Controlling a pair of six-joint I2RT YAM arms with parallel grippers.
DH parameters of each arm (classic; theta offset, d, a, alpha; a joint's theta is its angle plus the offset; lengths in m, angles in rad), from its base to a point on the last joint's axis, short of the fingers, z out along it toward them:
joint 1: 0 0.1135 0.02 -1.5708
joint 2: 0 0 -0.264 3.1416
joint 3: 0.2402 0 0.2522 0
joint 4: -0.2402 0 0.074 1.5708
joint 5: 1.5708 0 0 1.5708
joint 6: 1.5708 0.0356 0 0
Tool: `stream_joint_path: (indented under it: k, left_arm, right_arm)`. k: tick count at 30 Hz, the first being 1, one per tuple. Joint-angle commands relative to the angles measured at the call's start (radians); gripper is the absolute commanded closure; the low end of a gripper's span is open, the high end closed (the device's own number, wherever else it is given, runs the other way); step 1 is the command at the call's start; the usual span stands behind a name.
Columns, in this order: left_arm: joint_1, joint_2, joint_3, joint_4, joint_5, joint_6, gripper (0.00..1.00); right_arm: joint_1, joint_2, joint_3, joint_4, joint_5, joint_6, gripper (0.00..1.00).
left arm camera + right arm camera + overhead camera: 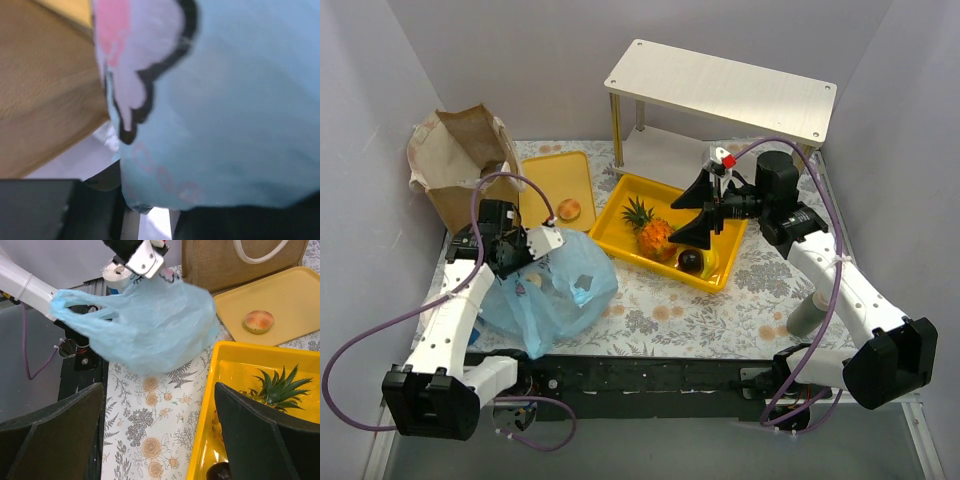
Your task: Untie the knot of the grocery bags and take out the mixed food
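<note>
Left gripper (534,246): probably clamped on the blue bag (560,290) at its top, near left.
Right gripper (692,212): I see fingers wide above the yellow tray (650,192).

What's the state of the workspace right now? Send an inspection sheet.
Surface: floral cloth, flat.
Job's things: blue bag held at its top by left tool; brown paper bag upright behind; pineapple and dark fruit in deep tray; bun on flat tray; grey can standing by right arm.
Clutter: white roll behind blue bag.
Tools: left tool shut on blue bag; right tool open over deep tray.
Cables: purple cables loop beside both arms, one crossing the brown paper bag.
Surroundings: shelf at back; plain walls.
</note>
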Motion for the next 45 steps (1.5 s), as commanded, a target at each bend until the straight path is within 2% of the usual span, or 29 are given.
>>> stream_joint_path:
  k: [1,3,7,8,9,10,11,14,17,18,22,27,30,31,33,34,35,37,38,41,42,45]
  left_arm:
    - [0.141,0.013,0.117,0.062,-0.045,0.1,0.82]
    - [0.158,0.023,0.148,0.025,-0.012,0.101,0.82]
    - [0.158,0.047,0.191,-0.152,0.204,0.126,0.83]
    - [0.158,0.067,0.21,-0.253,0.312,0.129,0.84]
    - [0.158,0.079,0.221,-0.3,0.377,0.13,0.84]
    - [0.16,0.089,0.229,-0.334,0.432,0.126,0.84]
    - [0.156,0.093,0.232,-0.336,0.524,0.064,0.83]
    - [0.156,0.105,0.218,-0.302,0.614,-0.035,0.82]
    - [0.156,0.136,0.24,-0.288,0.654,-0.106,0.84]
    - [0.158,0.15,0.29,-0.291,0.701,-0.138,0.84]
    - [0.158,0.153,0.421,-0.302,0.804,-0.208,0.87]
    - [0.156,0.139,0.433,-0.339,0.8,-0.224,0.89]
    - [0.156,0.081,0.361,-0.337,0.775,-0.203,0.89]
    - [0.156,0.067,0.343,-0.337,0.766,-0.195,0.89]
    - [0.156,0.035,0.284,-0.334,0.749,-0.181,0.87]
    - [0.156,0.027,0.258,-0.334,0.737,-0.178,0.85]
    - [0.156,0.011,0.214,-0.325,0.711,-0.175,0.74]
    - [0.156,-0.011,0.153,-0.278,0.665,-0.172,0.64]
    - [0.156,-0.025,0.079,-0.247,0.592,-0.204,0.5]
    - [0.155,-0.086,-0.025,-0.124,0.501,-0.224,0.45]
    - [0.156,-0.112,-0.062,-0.097,0.462,-0.244,0.4]
    - [0.158,-0.131,-0.099,-0.023,0.387,-0.275,0.34]
  right_arm:
    - [-0.003,-0.019,-0.005,0.039,-0.021,0.013,0.02]
    - [-0.003,-0.013,0.0,0.065,-0.029,0.017,0.02]
    - [-0.003,0.004,0.035,0.084,-0.046,0.019,0.02]
    - [-0.001,0.007,0.044,0.084,-0.039,0.019,0.03]
    - [0.003,0.007,0.076,0.063,0.017,-0.001,0.05]
    - [0.034,0.007,0.096,0.015,0.058,-0.042,0.08]
    - [0.058,0.003,0.117,-0.069,0.085,-0.178,0.09]
    - [0.199,-0.017,0.15,-0.184,0.131,-0.442,0.17]
    - [0.316,-0.004,0.151,-0.22,0.117,-0.527,0.25]
    - [0.345,0.004,0.164,-0.233,0.12,-0.549,0.28]
    - [0.368,0.045,0.228,-0.29,0.091,-0.66,0.44]
    - [0.403,0.084,0.196,-0.255,0.045,-0.693,0.51]
    - [0.408,0.148,0.152,-0.162,0.066,-0.627,0.67]
    - [0.408,0.168,0.133,-0.124,0.082,-0.572,0.76]
    - [0.425,0.242,0.081,-0.004,0.158,-0.534,0.8]
    - [0.43,0.271,0.072,0.033,0.186,-0.508,0.8]
    - [0.433,0.338,0.069,0.126,0.212,-0.46,0.8]
    - [0.448,0.412,0.07,0.199,0.31,-0.419,0.77]
    - [0.454,0.476,0.073,0.241,0.327,-0.412,0.75]
    - [0.509,0.596,0.125,0.176,0.364,-0.518,0.69]
    - [0.544,0.616,0.134,0.099,0.366,-0.591,0.69]
    - [0.601,0.61,0.073,0.024,0.324,-0.677,0.7]
